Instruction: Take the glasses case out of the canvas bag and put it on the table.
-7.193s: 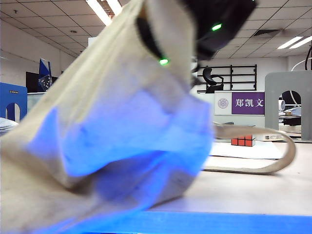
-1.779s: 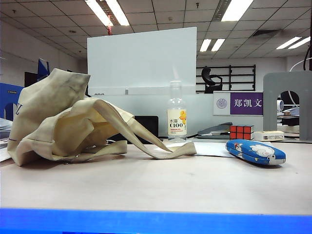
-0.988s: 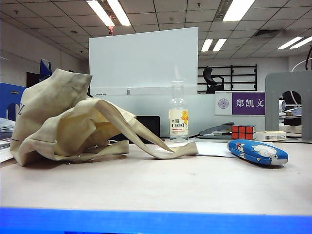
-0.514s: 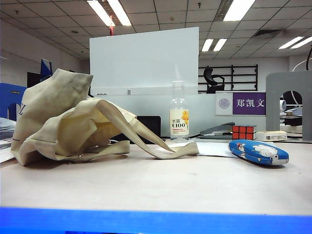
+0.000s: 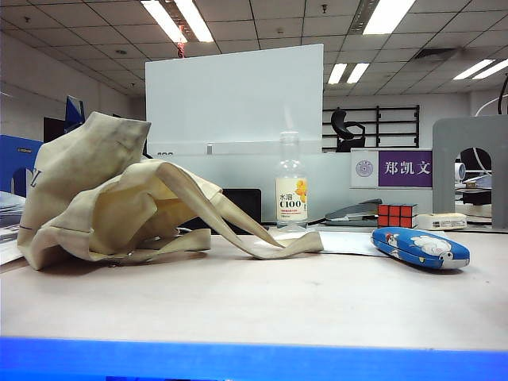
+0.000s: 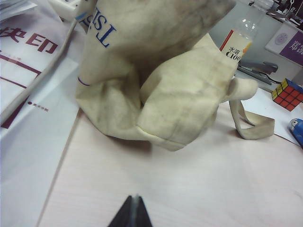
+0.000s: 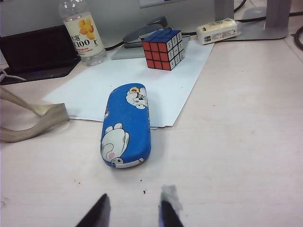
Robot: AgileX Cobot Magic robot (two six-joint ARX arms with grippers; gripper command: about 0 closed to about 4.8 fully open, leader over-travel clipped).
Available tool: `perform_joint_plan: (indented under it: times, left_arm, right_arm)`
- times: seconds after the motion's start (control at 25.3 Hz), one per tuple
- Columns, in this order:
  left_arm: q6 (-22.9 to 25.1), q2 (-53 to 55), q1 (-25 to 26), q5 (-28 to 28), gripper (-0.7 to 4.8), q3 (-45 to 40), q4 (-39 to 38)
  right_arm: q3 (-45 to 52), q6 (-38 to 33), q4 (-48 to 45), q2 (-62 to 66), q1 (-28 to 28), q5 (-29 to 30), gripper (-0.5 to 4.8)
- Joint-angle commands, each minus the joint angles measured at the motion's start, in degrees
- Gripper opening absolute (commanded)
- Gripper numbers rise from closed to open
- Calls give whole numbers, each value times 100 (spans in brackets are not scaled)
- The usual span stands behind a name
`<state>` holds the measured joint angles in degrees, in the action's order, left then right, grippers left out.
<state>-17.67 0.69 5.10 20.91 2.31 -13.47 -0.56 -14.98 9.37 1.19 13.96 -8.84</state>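
Blue glasses case lies on the table, clear of the bag.

The glossy blue oblong glasses case (image 7: 126,126) with white cartoon figures rests flat on the pale pinkish-beige table (image 5: 262,302), partly on white paper sheets (image 7: 142,80), well apart from the crumpled cream canvas bag (image 5: 103,198). The right gripper (image 7: 132,210) hovers near the case, jaws parted and empty. The left gripper (image 6: 132,213) hangs over bare table before the bag, jaws closed together, holding nothing.

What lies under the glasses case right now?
The glasses case lies partly on white paper sheets, partly on the bare table. What its body covers is hidden. Neither the left gripper nor the right gripper touches it.
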Motion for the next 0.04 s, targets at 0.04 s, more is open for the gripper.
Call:
perform_joint_plan:
  times: [0.04]
  left_arm:
    - [-7, 2, 7, 37, -5, 11, -68]
  right_arm:
    - [9, -4, -61, -2, 9, -9, 139]
